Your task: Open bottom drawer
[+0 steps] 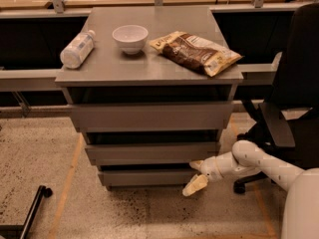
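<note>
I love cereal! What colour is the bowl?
The bowl is white, seen in the camera view. The robot's hand is beside the bottom drawer.

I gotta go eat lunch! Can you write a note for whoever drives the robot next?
Gripper: low at the right end of the bottom drawer, jaws apart, one near the front's top edge, one near its bottom. Contact unclear.
The drawer does not look pulled out.
Done: the reach.
Left: grip the front and pull it open.
</note>
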You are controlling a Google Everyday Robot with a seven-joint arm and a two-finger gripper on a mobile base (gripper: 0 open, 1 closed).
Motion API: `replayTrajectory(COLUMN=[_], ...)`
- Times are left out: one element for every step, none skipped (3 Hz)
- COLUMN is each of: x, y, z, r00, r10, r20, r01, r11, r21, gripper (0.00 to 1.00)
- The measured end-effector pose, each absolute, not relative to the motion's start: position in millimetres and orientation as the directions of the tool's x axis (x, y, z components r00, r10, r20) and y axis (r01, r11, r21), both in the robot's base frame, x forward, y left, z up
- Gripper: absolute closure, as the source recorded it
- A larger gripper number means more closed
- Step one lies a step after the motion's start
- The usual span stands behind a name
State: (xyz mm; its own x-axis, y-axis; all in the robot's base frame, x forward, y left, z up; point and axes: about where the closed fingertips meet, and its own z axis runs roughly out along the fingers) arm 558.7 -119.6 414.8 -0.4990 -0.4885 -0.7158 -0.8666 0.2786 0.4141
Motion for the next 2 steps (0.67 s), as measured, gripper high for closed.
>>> replayTrajectory(x=[551.4, 553.7], y=[-117.2, -115.4], z=[400.7, 377.0], r00=[-0.511, -0.482], r10=[-0.458, -0.413], r20=[-0.728, -0.773], r01=[-0.86, -0.875], r11=[0.29, 0.274], r21=[0.421, 0.4], gripper=[0.0, 0.0])
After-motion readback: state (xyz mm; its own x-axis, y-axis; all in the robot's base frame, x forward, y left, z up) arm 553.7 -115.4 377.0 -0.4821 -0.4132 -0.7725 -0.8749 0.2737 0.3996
